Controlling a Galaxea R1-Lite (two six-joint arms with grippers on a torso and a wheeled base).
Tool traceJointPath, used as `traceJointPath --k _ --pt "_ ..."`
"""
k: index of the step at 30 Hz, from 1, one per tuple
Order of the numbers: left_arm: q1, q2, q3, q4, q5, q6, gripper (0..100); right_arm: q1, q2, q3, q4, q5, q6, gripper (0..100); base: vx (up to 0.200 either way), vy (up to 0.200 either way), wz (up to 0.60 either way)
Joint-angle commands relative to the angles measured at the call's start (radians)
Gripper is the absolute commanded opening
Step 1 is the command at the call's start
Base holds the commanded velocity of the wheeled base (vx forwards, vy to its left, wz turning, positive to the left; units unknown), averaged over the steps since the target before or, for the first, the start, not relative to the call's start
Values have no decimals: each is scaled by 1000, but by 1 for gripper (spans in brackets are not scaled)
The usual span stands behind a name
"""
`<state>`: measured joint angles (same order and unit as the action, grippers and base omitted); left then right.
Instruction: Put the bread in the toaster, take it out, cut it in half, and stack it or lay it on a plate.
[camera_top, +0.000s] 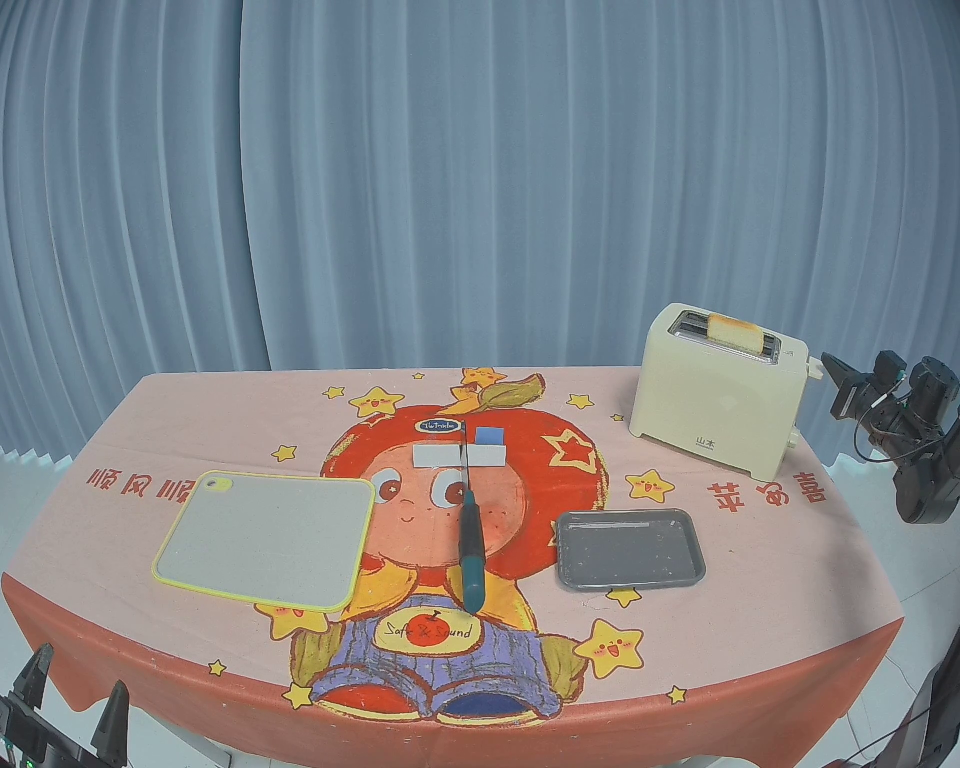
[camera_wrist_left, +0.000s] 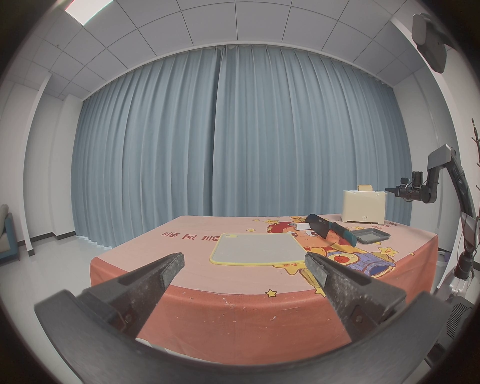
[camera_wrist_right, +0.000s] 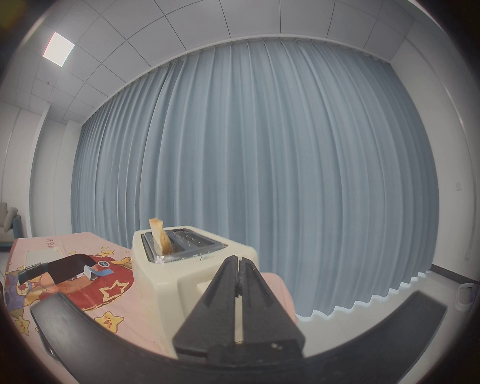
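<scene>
A slice of bread (camera_top: 736, 332) stands up out of one slot of the cream toaster (camera_top: 718, 393) at the table's back right; the same bread (camera_wrist_right: 160, 236) and toaster (camera_wrist_right: 170, 285) fill the right wrist view's lower middle. My right gripper (camera_wrist_right: 239, 267) is shut with nothing in it, just off the toaster's right end (camera_top: 838, 381). A teal-handled knife (camera_top: 470, 540) lies mid-table, its blade on a small white rest. The grey plate (camera_top: 630, 549) sits in front of the toaster. My left gripper (camera_wrist_left: 243, 270) hangs open just off the table's near left corner (camera_top: 70, 700).
A grey cutting board (camera_top: 265, 540) with a yellow-green rim lies left of the knife. The rectangular table carries a cartoon-printed cloth (camera_top: 750, 640). A blue curtain closes off the back.
</scene>
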<state>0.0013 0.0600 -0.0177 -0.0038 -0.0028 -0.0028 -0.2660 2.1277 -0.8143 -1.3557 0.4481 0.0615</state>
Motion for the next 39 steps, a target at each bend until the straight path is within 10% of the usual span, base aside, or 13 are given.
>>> traceJointPath --k 1,39 --pt "0 0 18 -1 0 0 100 11 21 3 -5 0 -2 0 0 0 0" --pt "0 0 18 -1 0 0 100 31 38 27 -46 -2 0 0 0 0 0"
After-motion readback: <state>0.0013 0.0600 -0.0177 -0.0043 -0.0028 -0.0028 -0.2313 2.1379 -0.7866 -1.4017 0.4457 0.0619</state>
